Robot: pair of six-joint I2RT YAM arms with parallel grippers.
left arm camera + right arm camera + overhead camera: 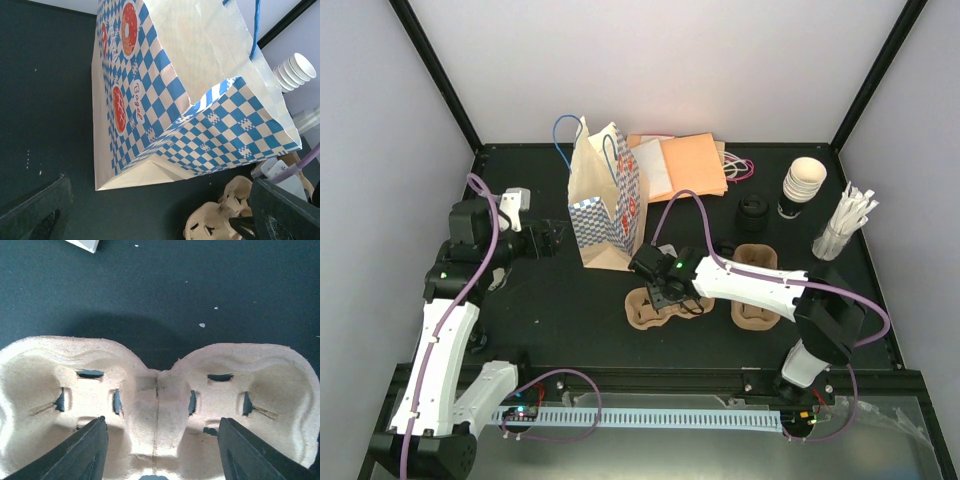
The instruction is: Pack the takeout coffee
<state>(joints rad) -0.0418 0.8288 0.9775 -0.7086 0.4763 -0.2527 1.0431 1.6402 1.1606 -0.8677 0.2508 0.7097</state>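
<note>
Left gripper (558,240) sits fully spread, holding nothing, just beside the upright checked bag (605,200). Right gripper (665,290) hangs partly open and empty over the cup carrier (650,310), with its fingers straddling the middle ridge. What I take for the takeout coffee (753,210) stands well apart, behind the second carrier (757,290). My worry is that a fingertip snags the pulp as I lift, dragging the carrier into the bag and tipping it.

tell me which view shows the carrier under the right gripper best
The right wrist view: the carrier fills the frame, both wells empty, its outer edges cropped. The top view shows it small and partly hidden under the right gripper. The left wrist view catches only a piece at its bottom edge.
</note>
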